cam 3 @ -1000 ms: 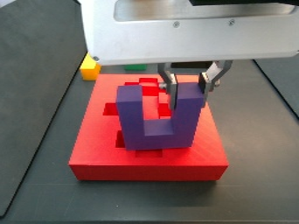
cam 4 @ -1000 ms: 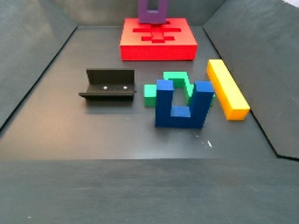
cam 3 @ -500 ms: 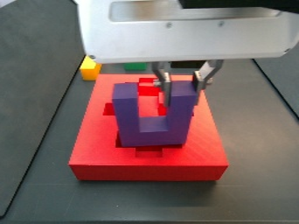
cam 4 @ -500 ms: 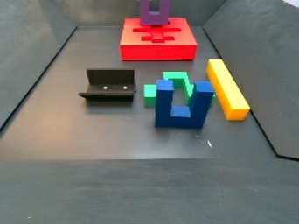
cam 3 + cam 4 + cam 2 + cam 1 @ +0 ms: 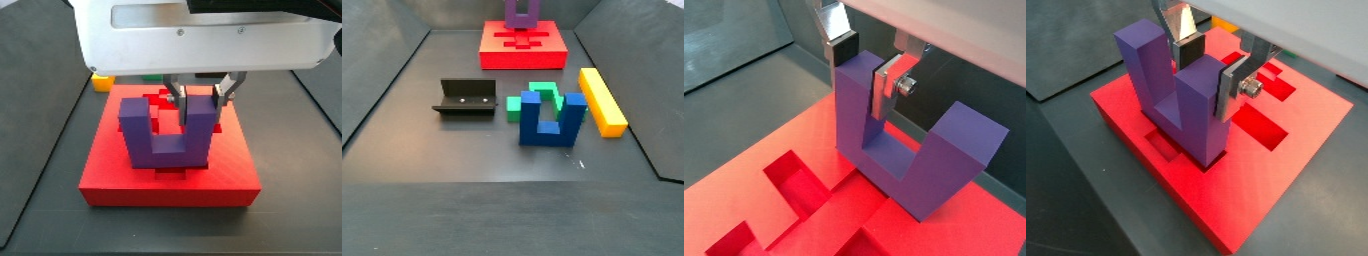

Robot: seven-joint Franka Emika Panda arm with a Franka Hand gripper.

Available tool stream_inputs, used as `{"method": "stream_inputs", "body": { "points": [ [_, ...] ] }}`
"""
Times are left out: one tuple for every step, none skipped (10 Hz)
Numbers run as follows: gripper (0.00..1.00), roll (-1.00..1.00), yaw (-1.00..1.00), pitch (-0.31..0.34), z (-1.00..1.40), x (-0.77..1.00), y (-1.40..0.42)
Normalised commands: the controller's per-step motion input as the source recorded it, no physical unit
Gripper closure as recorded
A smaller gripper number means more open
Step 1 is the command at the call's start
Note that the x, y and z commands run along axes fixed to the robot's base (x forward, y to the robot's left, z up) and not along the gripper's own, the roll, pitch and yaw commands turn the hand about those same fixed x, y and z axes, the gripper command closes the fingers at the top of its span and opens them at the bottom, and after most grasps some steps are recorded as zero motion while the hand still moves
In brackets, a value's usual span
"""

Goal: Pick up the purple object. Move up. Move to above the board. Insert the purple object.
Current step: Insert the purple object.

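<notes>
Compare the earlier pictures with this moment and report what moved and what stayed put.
The purple object, shut in the gripper by one prong, has shifted slightly across the board in a side view, base at the cutouts; the grip is unchanged. The board, the fixture, the blue piece, the green block and the yellow bar stayed put.

Matte plastic purple object (image 5: 1170, 95) and board (image 5: 1280, 185); the end effector (image 5: 1213, 62) above has silver metal fingers (image 5: 1237, 82).

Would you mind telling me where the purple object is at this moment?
The purple object stands upright near one edge of the board, its base in a cutout. The gripper is shut on one prong.
</notes>
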Motion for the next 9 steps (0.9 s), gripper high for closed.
{"method": "stream_inputs", "body": {
  "points": [
    [1.00, -0.03, -0.03, -0.039, -0.21, 0.07, -0.03],
    [1.00, -0.05, -0.05, -0.026, -0.19, 0.00, -0.03],
    [1.00, -0.14, -0.03, -0.004, 0.00, 0.00, 0.00],
    [1.00, -0.20, -0.01, 0.000, 0.18, 0.03, 0.00],
    [1.00, -0.25, 0.00, -0.026, 0.17, 0.06, 0.00],
    [1.00, -0.24, 0.00, -0.043, 0.06, 0.06, 0.00],
    [1.00, -0.13, 0.00, -0.049, -0.02, 0.00, 0.00],
    [1.00, -0.05, 0.00, -0.027, -0.12, 0.01, 0.00],
    [1.00, -0.03, 0.00, -0.020, -0.22, 0.06, 0.00]
  ]
}}
